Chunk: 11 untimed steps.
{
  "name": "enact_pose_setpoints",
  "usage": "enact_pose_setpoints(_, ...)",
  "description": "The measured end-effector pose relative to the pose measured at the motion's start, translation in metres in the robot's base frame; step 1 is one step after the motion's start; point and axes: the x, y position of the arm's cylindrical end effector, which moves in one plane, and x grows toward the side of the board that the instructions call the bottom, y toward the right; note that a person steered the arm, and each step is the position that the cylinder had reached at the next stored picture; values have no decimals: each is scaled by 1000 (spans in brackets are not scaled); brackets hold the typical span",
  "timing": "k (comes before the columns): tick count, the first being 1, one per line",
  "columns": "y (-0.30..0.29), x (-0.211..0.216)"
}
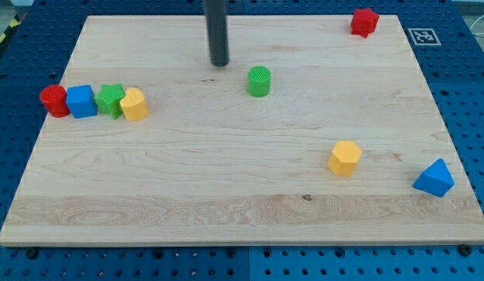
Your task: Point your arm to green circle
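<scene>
Pale wooden surface (226,179) on blue pegboard: the pointing looks nearly done.
Green circle, a ribbed cylinder block (259,81), sits above centre; my tip (219,64) stands near it, up-left, apart (no claw exists, so no state to tell). A short approach remains, I judge. Far left: red cylinder (54,101), blue cube (82,101), green star (111,100), yellow block (134,104).

Bright even overhead light, wooden worktop (226,179) evenly lit without glare, short soft shadows hugging the blocks, sharp focus throughout, slight keystone narrowing toward 12 o'clock, no blur
</scene>
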Motion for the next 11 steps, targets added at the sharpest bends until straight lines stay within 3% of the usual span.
enact_pose_setpoints(3,117,-11)
enact_pose_setpoints(6,163,-6)
enact_pose_setpoints(11,48,57)
